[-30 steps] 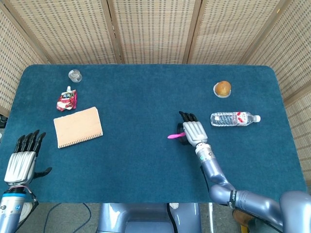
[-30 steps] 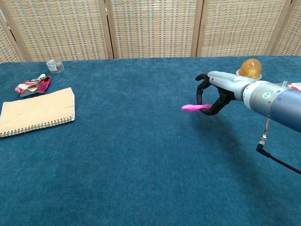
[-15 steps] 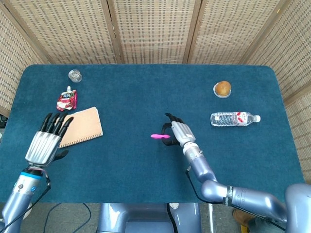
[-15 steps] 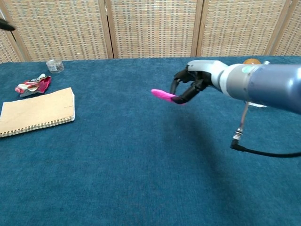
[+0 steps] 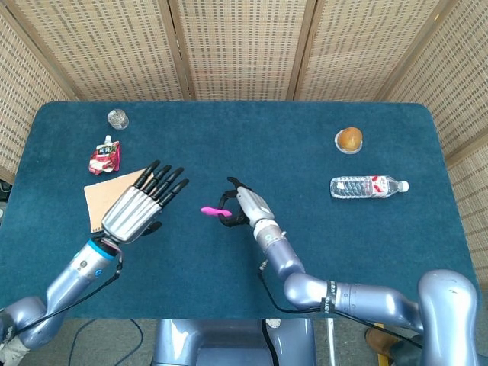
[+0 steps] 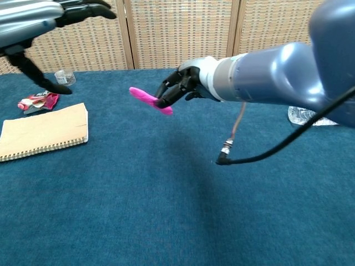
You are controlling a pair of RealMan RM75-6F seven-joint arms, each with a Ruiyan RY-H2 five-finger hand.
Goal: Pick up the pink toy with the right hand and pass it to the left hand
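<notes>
The pink toy (image 5: 211, 210) (image 6: 147, 100) is a slim pink stick, lifted above the blue table. My right hand (image 5: 245, 206) (image 6: 180, 87) pinches its right end, so the free end points left. My left hand (image 5: 143, 203) (image 6: 66, 12) hovers raised to the left of the toy, fingers spread and holding nothing. A short gap separates its fingertips from the toy's free end. In the chest view the left hand shows only partly at the top left edge.
A tan spiral notebook (image 5: 97, 200) (image 6: 42, 131) lies at the left, partly under the left hand. Behind it lie a red pouch (image 5: 104, 157) (image 6: 36, 101) and a small glass (image 5: 117, 118) (image 6: 65, 76). At the right are a water bottle (image 5: 367, 186) and an orange-brown ball (image 5: 349, 139).
My right hand carried the pink toy up and to the left. My left hand rose from the table's left edge and moved right toward the toy, staying open.
</notes>
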